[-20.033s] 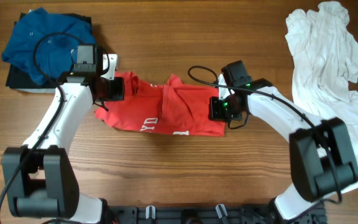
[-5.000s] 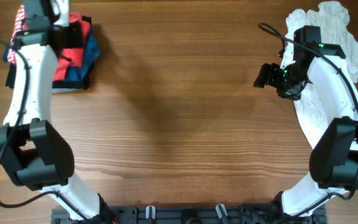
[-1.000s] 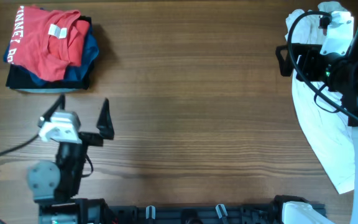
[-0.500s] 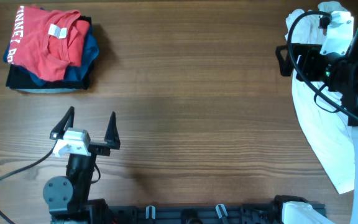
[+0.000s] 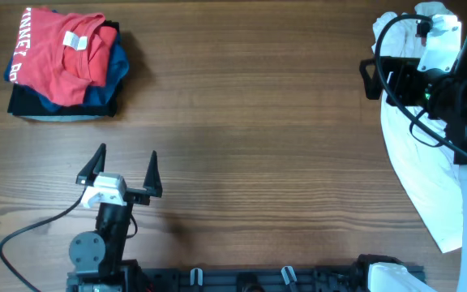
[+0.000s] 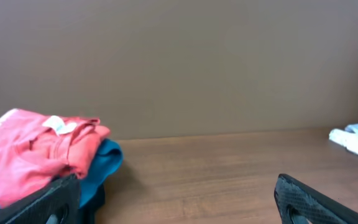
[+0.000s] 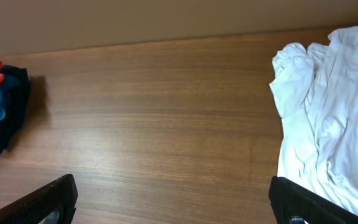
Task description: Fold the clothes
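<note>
Gaping left gripper [image 5: 126, 162]: fingers spread wide with nothing between them; it stands near the front edge of the table [image 5: 250, 122], left of centre, fingertips pointing toward the far side; its wrist view looks low across the wood to a plain brown wall [image 6: 179, 62]
Right gripper [image 5: 368, 79]: spread wide too, and empty; it sits at the far right with fingertips pointing left; its fingers are over wood, just beside the edge of the white cloth; whether any part of the arm touches that cloth cannot be told
Red T-shirt [image 5: 55, 53]: folded and lying on top of a small pile at the far left corner; a white neck label faces up; white lettering runs along its left edge, only partly legible
Blue garment [image 5: 113, 69]: directly under the red one; its edge shows along the right side of the pile
Dark garment [image 5: 55, 107]: under the blue one, with a light blue garment beneath it; it shows along the front and right edges
White garment [image 5: 416, 162]: unfolded and crumpled; it runs down the right side of the table from the far corner toward the front; partly hidden by the right arm
Spacing: the pile and the white garment lie well apart; the left gripper is nearer the pile but touches none of it
</note>
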Available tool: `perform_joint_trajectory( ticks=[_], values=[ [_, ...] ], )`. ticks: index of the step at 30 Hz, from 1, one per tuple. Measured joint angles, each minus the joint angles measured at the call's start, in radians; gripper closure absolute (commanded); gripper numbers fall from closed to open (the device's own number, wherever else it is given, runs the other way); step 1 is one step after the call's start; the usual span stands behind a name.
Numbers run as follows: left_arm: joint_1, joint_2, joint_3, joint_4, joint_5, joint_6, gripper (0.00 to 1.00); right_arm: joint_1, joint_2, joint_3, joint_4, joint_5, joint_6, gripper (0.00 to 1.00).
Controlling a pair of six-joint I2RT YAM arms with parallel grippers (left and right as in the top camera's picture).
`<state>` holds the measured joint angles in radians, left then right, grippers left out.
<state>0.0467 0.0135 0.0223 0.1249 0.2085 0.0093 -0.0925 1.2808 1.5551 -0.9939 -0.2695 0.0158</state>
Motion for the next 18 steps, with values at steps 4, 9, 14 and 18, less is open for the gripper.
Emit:
perform_joint_trajectory(
  ticks=[4, 9, 14, 18],
  values=[
    [0.0, 0.0, -0.01, -0.01, 0.0, 0.0, 0.0, 0.0, 0.0, 0.0, 0.0, 0.0, 0.0, 0.01],
    [0.0, 0.0, -0.013, -0.175, 0.0, 0.0, 0.0, 0.0, 0.0, 0.0, 0.0, 0.0, 0.0, 0.0],
    [0.0, 0.0, -0.013, -0.177, 0.0, 0.0, 0.0, 0.0, 0.0, 0.0, 0.0, 0.0, 0.0, 0.01],
    [0.0, 0.0, -0.013, -0.177, 0.0, 0.0, 0.0, 0.0, 0.0, 0.0, 0.0, 0.0, 0.0, 0.0]
  ],
)
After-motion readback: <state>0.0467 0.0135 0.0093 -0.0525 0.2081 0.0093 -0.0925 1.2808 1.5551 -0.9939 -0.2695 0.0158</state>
